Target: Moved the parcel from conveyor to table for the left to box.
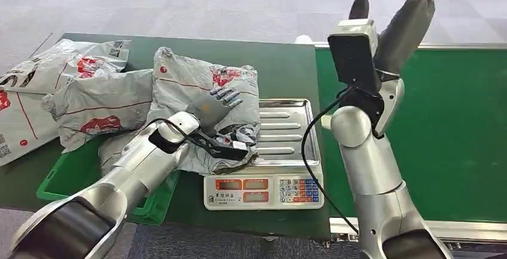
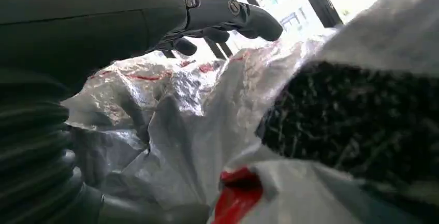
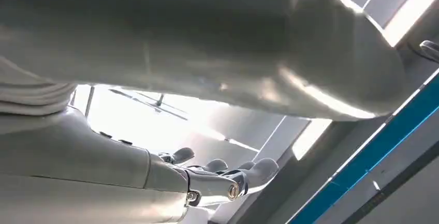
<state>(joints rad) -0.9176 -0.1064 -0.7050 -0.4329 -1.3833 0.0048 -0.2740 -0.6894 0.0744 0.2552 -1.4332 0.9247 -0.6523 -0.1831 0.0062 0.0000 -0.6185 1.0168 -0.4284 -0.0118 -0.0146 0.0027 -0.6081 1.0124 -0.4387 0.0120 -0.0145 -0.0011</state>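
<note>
A grey plastic parcel [image 1: 203, 100] with red markings lies crumpled on the dark green table [image 1: 281, 67], its right part resting on the steel tray of a weighing scale [image 1: 287, 133] and its left part leaning over the edge of a green crate [image 1: 66, 175]. The left hand [image 1: 220, 100] lies on top of this parcel, fingers held out, slightly bent, just above the wrinkled plastic; the head view does not show whether any fold is pinched, so whether it grips the bag or only rests on it cannot be told. In the left wrist view the dark fingers [image 2: 243, 19] reach out, slightly apart, above the shiny grey film of the parcel [image 2: 196, 125], with a black printed patch and a red mark close to the camera. The silver left arm comes in from the lower left and stretches forward across the crate, a black cable running along its wrist. Further grey parcels [image 1: 89, 91] are heaped in and beside the crate, to the left. The right arm is bent sharply at the elbow and raised upright above the edge of the green conveyor belt [image 1: 454, 121], forearm pointing up. In the right wrist view the right hand [image 3: 222, 175] is seen against a bright ceiling, fingers loosely apart and holding nothing. The scale's keypad and red displays face the robot.
</note>
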